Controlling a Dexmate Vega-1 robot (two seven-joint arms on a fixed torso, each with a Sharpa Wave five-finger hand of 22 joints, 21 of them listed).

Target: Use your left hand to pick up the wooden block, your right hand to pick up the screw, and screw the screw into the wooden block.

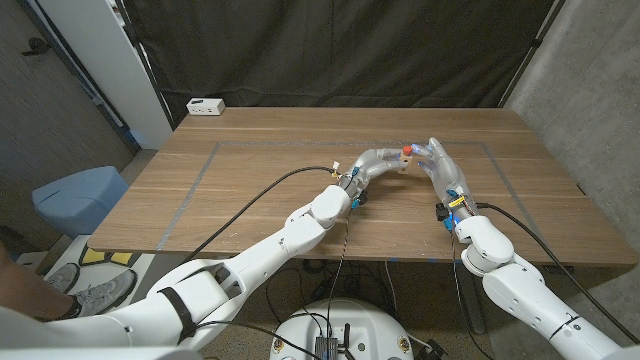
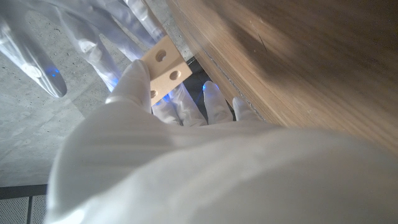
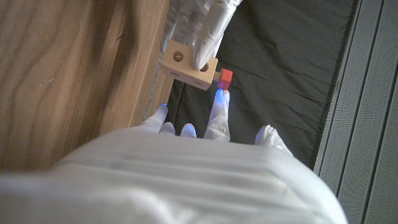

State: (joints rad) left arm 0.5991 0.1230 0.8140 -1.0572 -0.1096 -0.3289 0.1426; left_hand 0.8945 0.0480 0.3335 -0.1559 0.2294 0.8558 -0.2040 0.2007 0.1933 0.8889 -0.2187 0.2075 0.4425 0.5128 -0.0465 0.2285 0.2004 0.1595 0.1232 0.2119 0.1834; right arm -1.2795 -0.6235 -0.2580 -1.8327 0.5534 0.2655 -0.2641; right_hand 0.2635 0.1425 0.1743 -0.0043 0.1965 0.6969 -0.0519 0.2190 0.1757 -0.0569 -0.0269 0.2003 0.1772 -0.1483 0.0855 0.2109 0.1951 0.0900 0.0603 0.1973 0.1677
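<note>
Both white arms come in from the near corners of the head view and meet over the middle of the wooden bench (image 1: pixel 250 165), toward its far side. From the left, the left hand (image 1: pixel 378 160) holds the wooden block (image 1: pixel 401 164); the left wrist view shows the pale block (image 2: pixel 163 67), with round holes in its face, gripped between the thumb and the fingers (image 2: pixel 210 103). Facing it, the right hand (image 1: pixel 438 165) stands with its fingers reaching up toward the block. In the right wrist view the block (image 3: pixel 189 67) hangs just off the bench edge, the left hand's fingers (image 3: pixel 202 25) wrapped over it, and the red-headed screw (image 3: pixel 224 78) sticks out of the block's side. One right fingertip (image 3: pixel 221 99) touches the red head; the right hand is open and does not pinch the screw. Farther back, near the bench's far left corner, a small white box (image 1: pixel 205 106) sits before a dark curtain (image 1: pixel 340 50).
</note>
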